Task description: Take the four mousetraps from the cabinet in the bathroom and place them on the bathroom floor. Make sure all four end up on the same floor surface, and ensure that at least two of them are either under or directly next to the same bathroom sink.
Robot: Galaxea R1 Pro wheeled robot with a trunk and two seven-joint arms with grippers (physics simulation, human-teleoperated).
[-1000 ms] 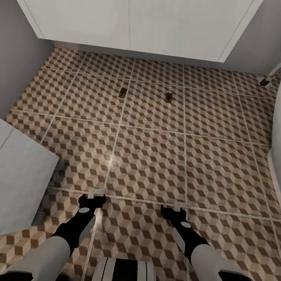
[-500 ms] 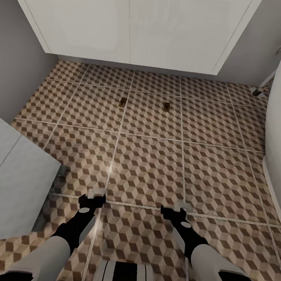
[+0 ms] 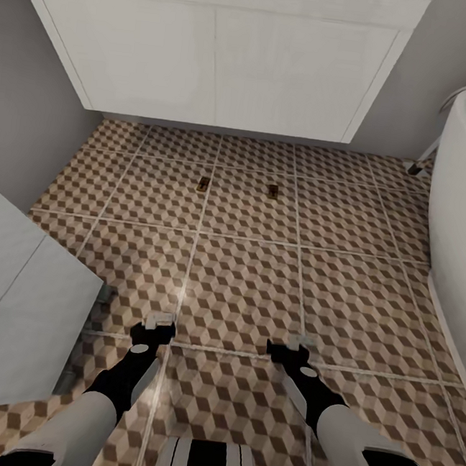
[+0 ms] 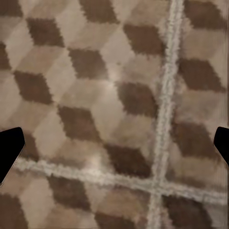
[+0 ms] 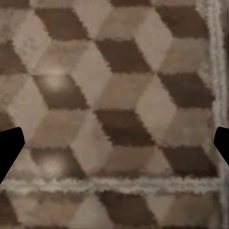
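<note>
Fingers apart on both: left gripper [image 3: 154, 323] and right gripper [image 3: 289, 346] empty, low over bathroom floor [image 3: 241, 292]. Two mousetraps [image 3: 203, 183] [image 3: 272, 190] lie on tiles just in front of white vanity [image 3: 216, 64], near each other. Step, prob: two placed, two left. Next: back to cabinet w/ empty fingers.

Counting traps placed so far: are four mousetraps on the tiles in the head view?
No, two mousetraps lie on the bathroom floor.
</note>
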